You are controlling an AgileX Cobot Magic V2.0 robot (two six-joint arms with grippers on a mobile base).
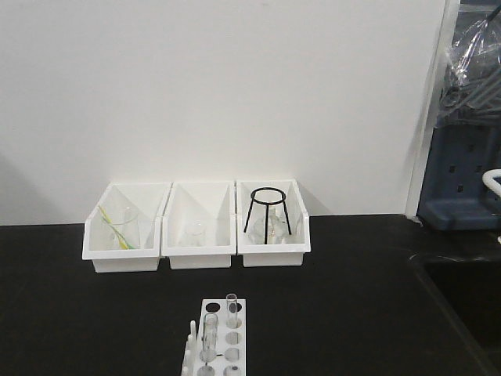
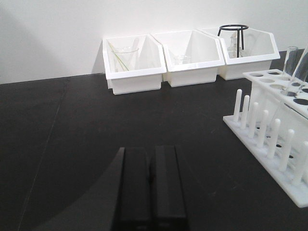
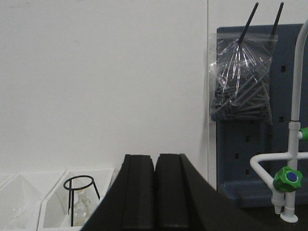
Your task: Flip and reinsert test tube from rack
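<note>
The small white rack (image 1: 223,345) stands on the black table at the bottom centre of the front view. Two clear test tubes are in it, one upright at the back (image 1: 232,310) and a nearer one leaning (image 1: 210,337). In the left wrist view the rack (image 2: 274,139) sits at the right, pegs toward me, with a tube (image 2: 290,62) at its far end. My left gripper (image 2: 151,153) is shut and empty, low over the table, left of the rack. My right gripper (image 3: 155,159) is shut and empty, raised and facing the wall. Neither gripper shows in the front view.
Three white open bins stand by the wall: the left one (image 1: 123,235) holds a beaker with a stick, the middle one (image 1: 199,232) a small beaker, the right one (image 1: 272,227) a black wire tripod and flask. A blue pegboard (image 3: 255,144), a tap (image 3: 288,180) and a sink (image 1: 462,290) are at right.
</note>
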